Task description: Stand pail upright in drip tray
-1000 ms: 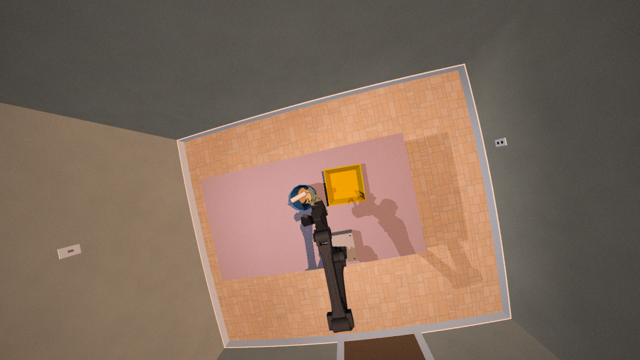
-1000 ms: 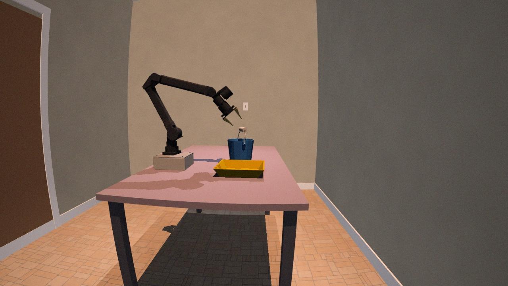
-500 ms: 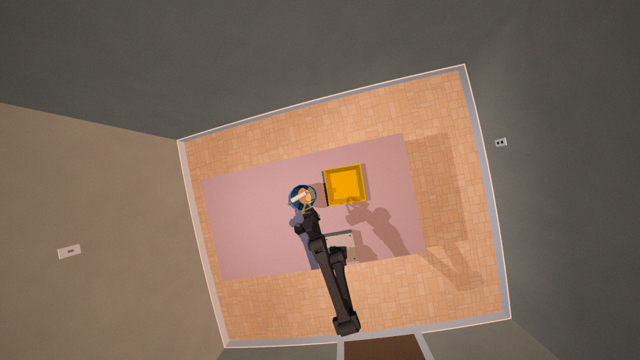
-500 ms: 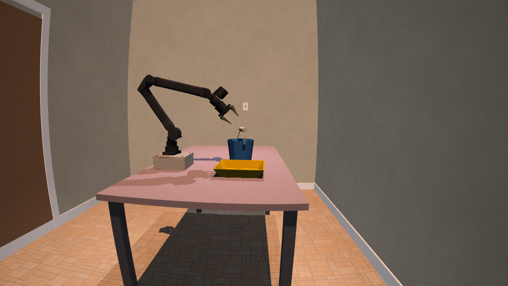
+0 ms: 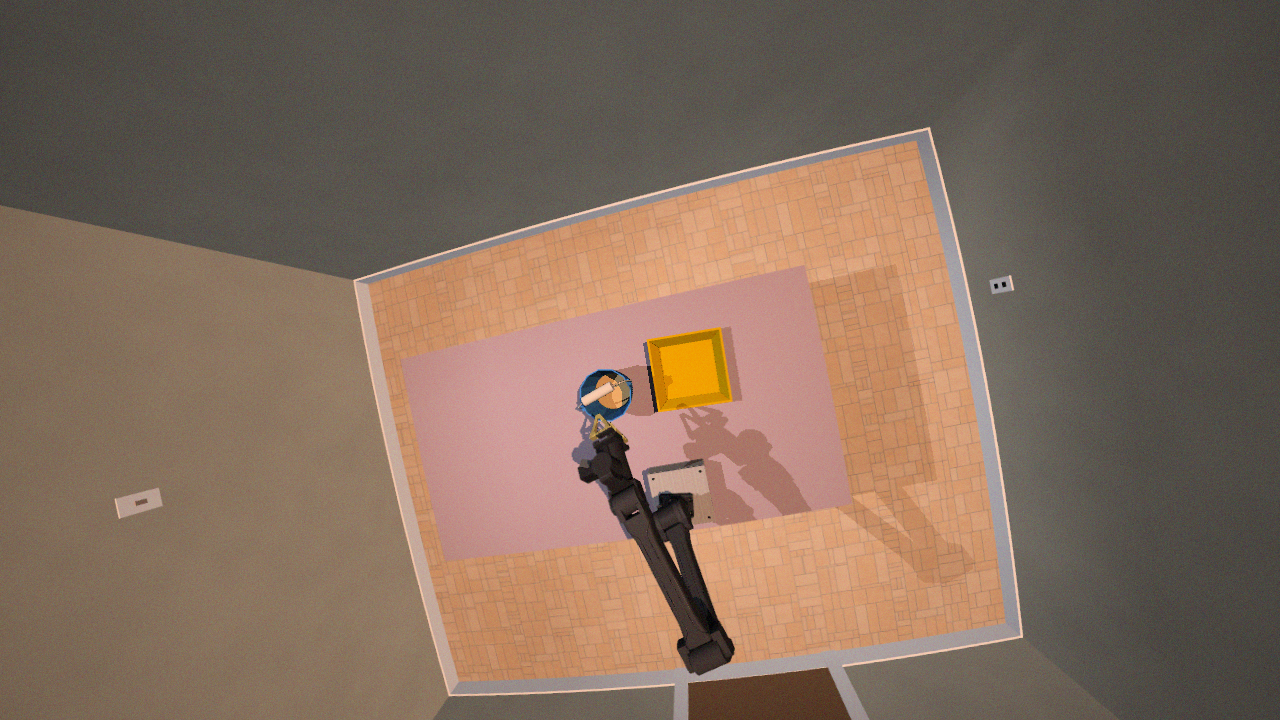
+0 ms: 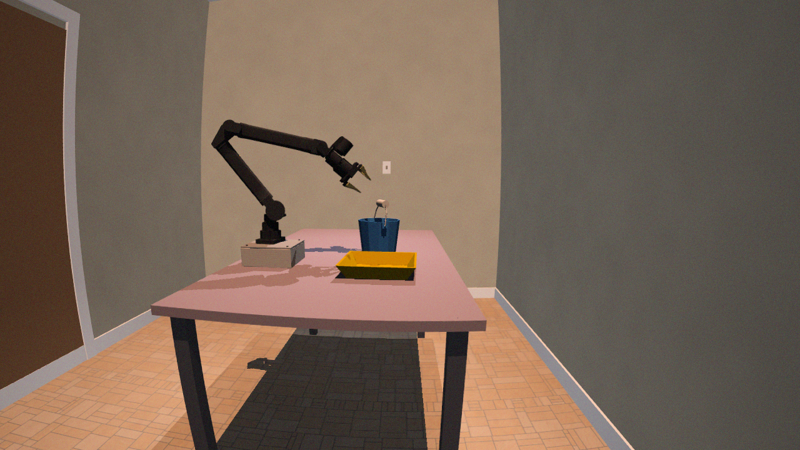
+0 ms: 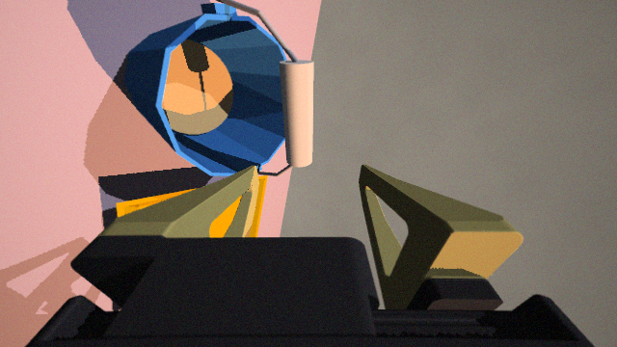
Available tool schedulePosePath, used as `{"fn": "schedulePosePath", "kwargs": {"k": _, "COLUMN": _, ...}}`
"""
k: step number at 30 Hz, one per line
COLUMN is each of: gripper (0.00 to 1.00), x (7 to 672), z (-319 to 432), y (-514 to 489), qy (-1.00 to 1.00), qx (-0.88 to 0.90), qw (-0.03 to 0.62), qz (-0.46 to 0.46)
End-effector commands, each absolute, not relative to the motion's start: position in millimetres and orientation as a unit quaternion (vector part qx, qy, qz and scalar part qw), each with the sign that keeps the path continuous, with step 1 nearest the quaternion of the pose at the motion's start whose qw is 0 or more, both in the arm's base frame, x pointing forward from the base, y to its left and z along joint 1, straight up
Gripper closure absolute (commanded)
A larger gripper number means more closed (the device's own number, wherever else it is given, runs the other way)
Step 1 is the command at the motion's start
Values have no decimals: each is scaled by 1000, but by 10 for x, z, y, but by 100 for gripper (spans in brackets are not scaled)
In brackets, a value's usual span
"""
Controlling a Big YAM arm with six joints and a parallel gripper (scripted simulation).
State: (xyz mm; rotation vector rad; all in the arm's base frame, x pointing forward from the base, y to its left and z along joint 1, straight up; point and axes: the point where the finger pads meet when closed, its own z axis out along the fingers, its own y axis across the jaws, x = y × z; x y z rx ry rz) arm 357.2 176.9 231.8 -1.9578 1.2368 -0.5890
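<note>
The blue pail stands upright on the pink table, just beside the yellow drip tray and outside it. Its wire handle stands up, with a pale cylindrical grip at the top. In the side view the pail is behind the tray. My gripper is open and empty in the air, above and to the left of the handle grip, touching nothing. In the wrist view the grip lies just beyond my fingertips, with the pail below and a corner of the tray behind my left finger.
My arm's grey base block sits on the table near the front edge, close to the tray. The table edge and a wall lie beyond the pail in the wrist view.
</note>
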Motion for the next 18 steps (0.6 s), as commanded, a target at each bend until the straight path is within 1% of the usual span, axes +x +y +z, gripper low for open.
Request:
{"fn": "schedulePosePath", "kwargs": {"k": 1, "gripper": 30, "x": 3633, "z": 2494, "y": 1786, "qy": 483, "qx": -752, "qw": 382, "qz": -236}}
{"fn": "schedulePosePath", "kwargs": {"k": 6, "gripper": 30, "x": 3633, "z": 2494, "y": 1786, "qy": 483, "qx": -752, "qw": 382, "qz": -236}}
{"fn": "schedulePosePath", "kwargs": {"k": 7, "gripper": 30, "x": 3643, "z": 2269, "y": 1738, "qy": 495, "qx": -752, "qw": 370, "qz": -230}}
{"fn": "schedulePosePath", "kwargs": {"k": 18, "gripper": 30, "x": 3852, "z": 2073, "y": 1836, "qy": 493, "qx": -753, "qw": 370, "qz": -231}}
